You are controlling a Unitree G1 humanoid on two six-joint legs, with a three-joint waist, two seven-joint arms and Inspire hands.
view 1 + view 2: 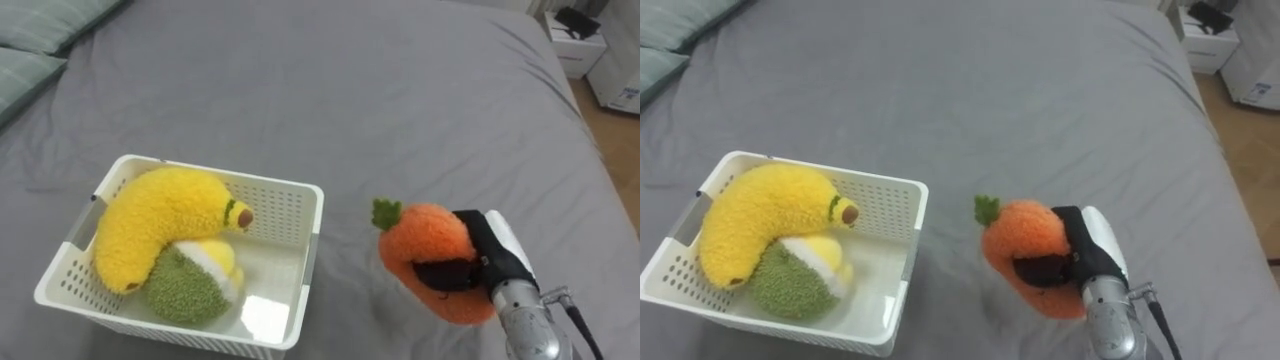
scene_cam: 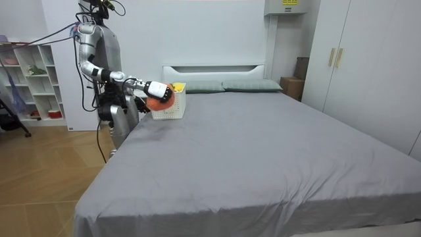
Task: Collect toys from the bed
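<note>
The grey bed (image 1: 400,90) takes up nearly the whole eye view, with two pillows (image 1: 45,25) in the upper left corner. At lower left sits one white slatted basket (image 1: 283,215). It holds two plush toys. A yellow banana (image 1: 150,225) lies on a slant from the lower left up to its dark tip at centre, and a smaller green and yellow round toy (image 1: 190,285) is tucked under it.

The third toy, an orange carrot (image 1: 425,240), is at lower right, clear of the basket and just beside its right wall. The right hand (image 1: 488,248) comes in from the lower right corner, its dark fingers curled round the carrot's thick end. The carrot's long axis runs from the wrist up and left, so its green tuft points toward the basket.

The next move looks like a short carry leftward over the near rim. The bare floor in the basket's lower right corner is the closest free spot
</note>
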